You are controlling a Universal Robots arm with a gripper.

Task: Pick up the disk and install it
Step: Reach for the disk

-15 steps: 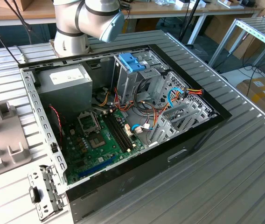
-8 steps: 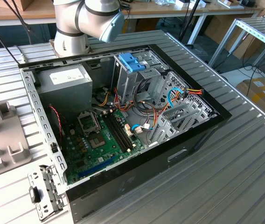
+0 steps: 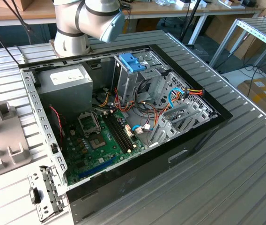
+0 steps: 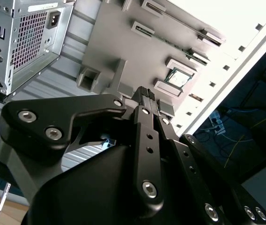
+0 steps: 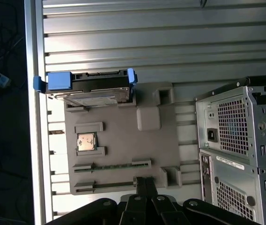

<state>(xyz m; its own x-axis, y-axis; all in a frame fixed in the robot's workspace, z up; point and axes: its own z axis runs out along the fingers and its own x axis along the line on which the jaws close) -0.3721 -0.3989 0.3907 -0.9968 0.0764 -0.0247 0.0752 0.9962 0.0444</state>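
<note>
The disk, grey metal with light-blue side rails, lies at one end of a grey holder tray on the ribbed table. In the first wrist view my gripper hangs above the tray's opposite end, well apart from the disk. Its black fingers are pressed together with nothing between them. The second wrist view shows the same shut gripper over the grey tray. The open computer case lies on its side in the exterior view, with my arm's base behind it.
The tray also carries a processor chip and a memory stick. The case's rear panel stands beside the tray. Inside the case are a motherboard, a power supply, a blue-tabbed cage and loose cables.
</note>
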